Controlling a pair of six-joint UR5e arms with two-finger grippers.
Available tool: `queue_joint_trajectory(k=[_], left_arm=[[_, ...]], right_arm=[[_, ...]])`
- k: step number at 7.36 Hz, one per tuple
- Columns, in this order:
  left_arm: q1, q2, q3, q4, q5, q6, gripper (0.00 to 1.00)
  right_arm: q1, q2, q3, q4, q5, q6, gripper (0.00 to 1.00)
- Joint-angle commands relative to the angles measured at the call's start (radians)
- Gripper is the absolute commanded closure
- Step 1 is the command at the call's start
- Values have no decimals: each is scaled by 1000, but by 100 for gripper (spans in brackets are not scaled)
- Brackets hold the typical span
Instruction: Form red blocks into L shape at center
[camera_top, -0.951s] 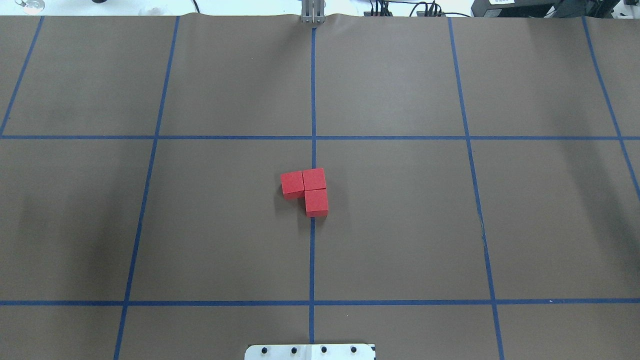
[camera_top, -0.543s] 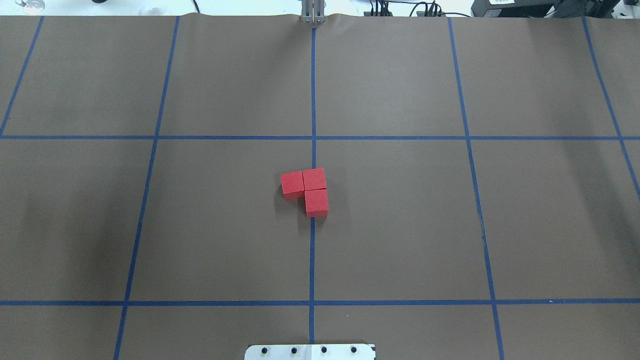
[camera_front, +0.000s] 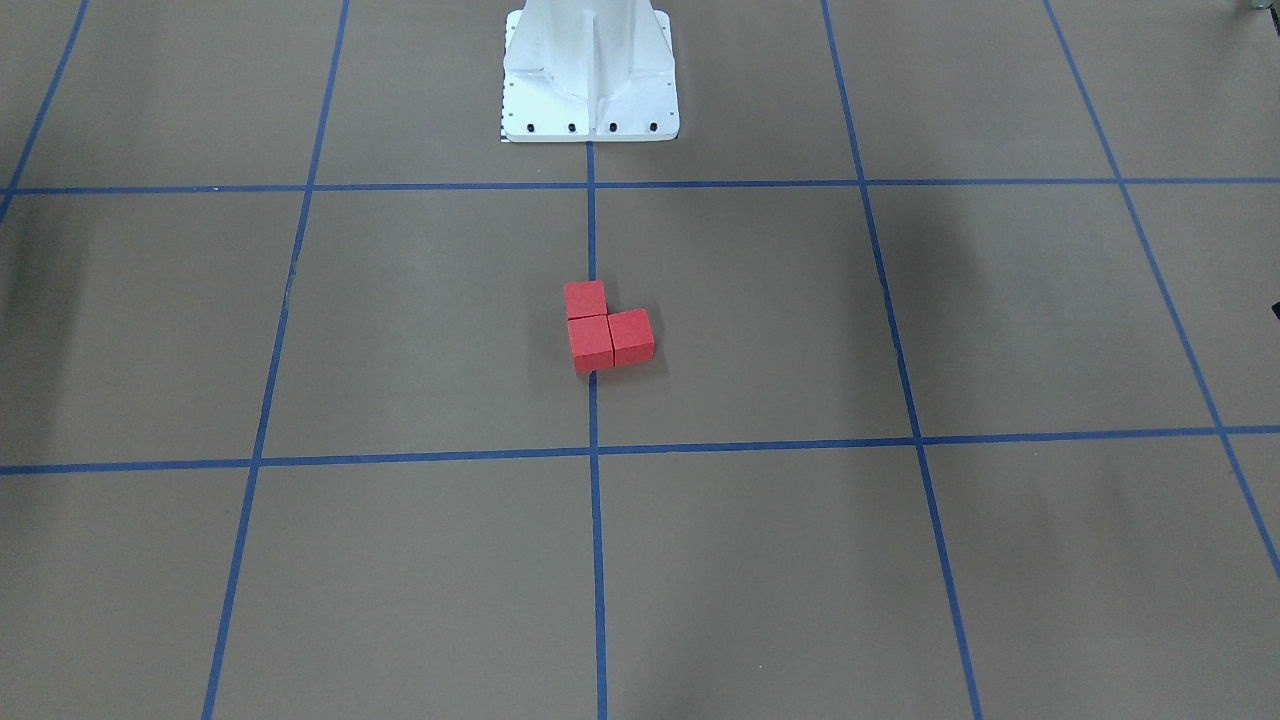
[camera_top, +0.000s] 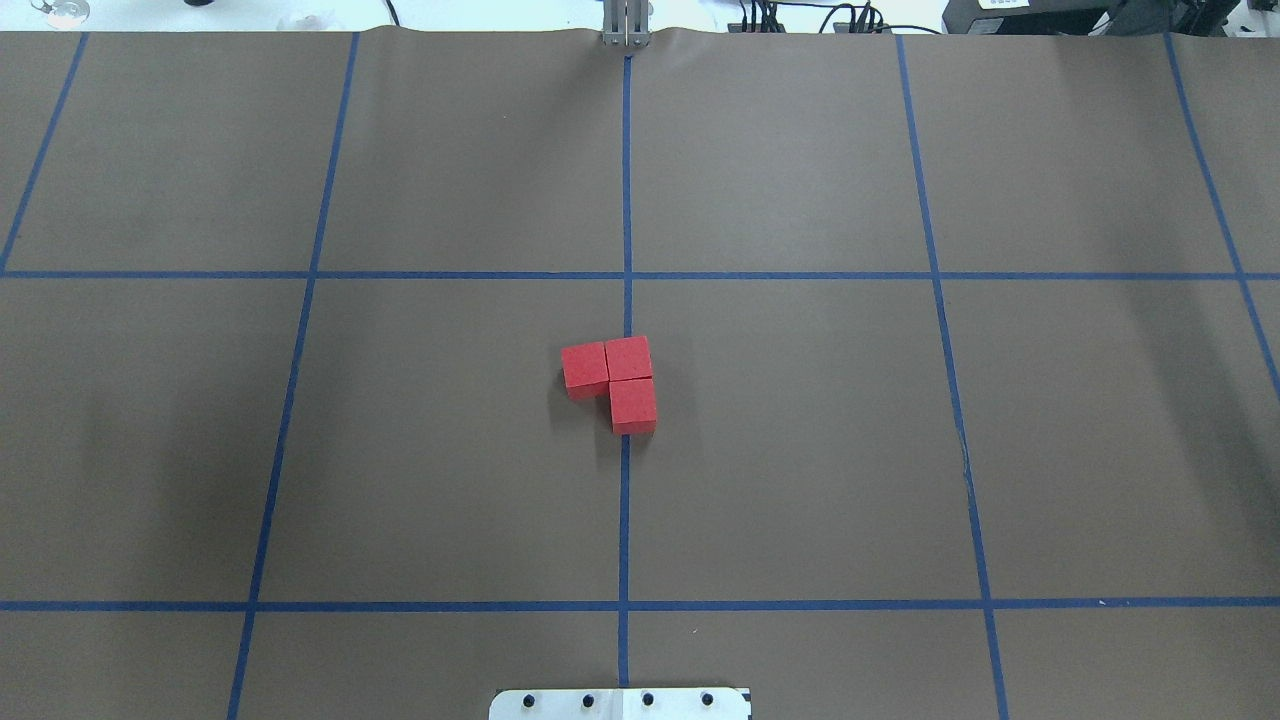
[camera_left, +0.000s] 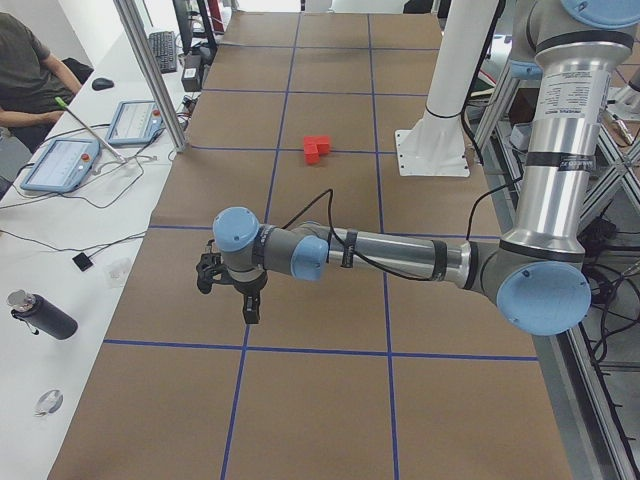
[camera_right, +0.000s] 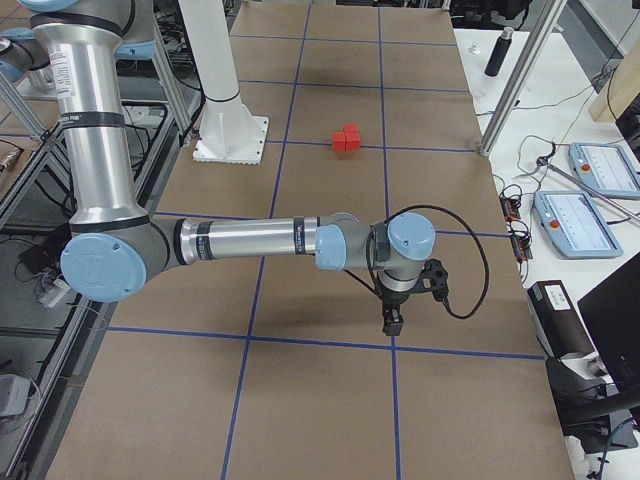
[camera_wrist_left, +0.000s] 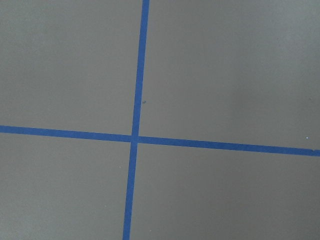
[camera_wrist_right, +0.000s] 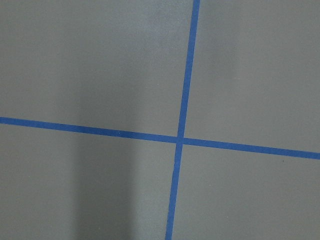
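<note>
Three red blocks touch in an L shape on the middle blue tape line at the center (camera_top: 700, 400): one (camera_top: 585, 368) on the left, one (camera_top: 628, 358) at the corner, one (camera_top: 633, 405) nearer the robot. They also show in the front view (camera_front: 590, 343) and both side views (camera_left: 317, 149) (camera_right: 346, 138). My left gripper (camera_left: 250, 312) hangs over the table's left end, far from the blocks. My right gripper (camera_right: 392, 322) hangs over the right end. Whether either is open or shut cannot be told. Both wrist views show only brown surface and tape.
The white robot base plate (camera_front: 590, 120) stands at the near table edge behind the blocks. Blue tape lines (camera_top: 625, 200) divide the brown surface into squares. Operator desks with tablets (camera_left: 60, 165) and a bottle (camera_left: 40, 318) lie beyond the far edge.
</note>
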Motion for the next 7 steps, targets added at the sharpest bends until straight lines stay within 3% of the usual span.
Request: queue_joint_trajectory(k=[1, 7], left_arm=[[-6, 13, -44, 30, -1, -1, 0], [-3, 1, -47, 24, 2, -1, 0]], right_arm=[[-3, 1, -4, 0, 0, -2, 0], [-3, 4, -35, 55, 6, 0, 0]])
